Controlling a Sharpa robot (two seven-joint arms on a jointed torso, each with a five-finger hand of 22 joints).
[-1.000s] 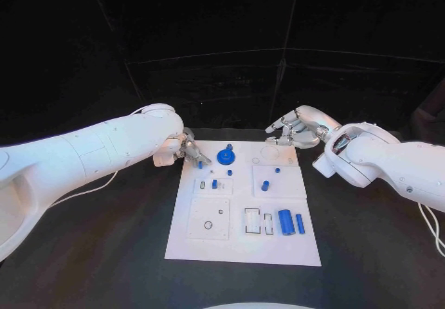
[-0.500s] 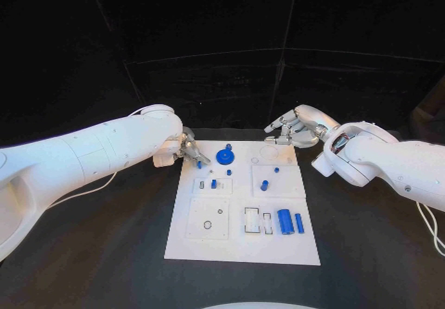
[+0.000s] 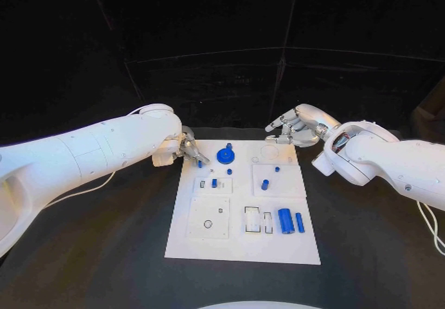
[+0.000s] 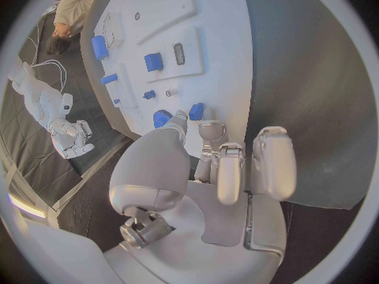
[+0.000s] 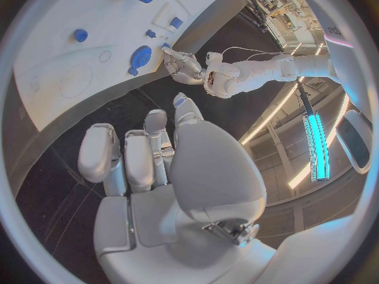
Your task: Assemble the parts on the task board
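Board [image 3: 243,248] lies mid-table w/ blue parts [image 3: 287,221] on it. Left hand [image 3: 188,152] at far-left corner, fingertips touching a small peg [image 4: 196,112]. Right hand [image 3: 292,127] hovers past far edge, fingers apart, empty.

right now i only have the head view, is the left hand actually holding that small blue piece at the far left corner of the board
Observer: In the left wrist view the left hand has its thumb and a fingertip either side of a small blue piece near the task board edge. I cannot tell if they touch it.
Operator: and the right hand, anything in it
Observer: No. The right wrist view shows the right hand with an empty palm and fingers apart, over the black table just off the board.
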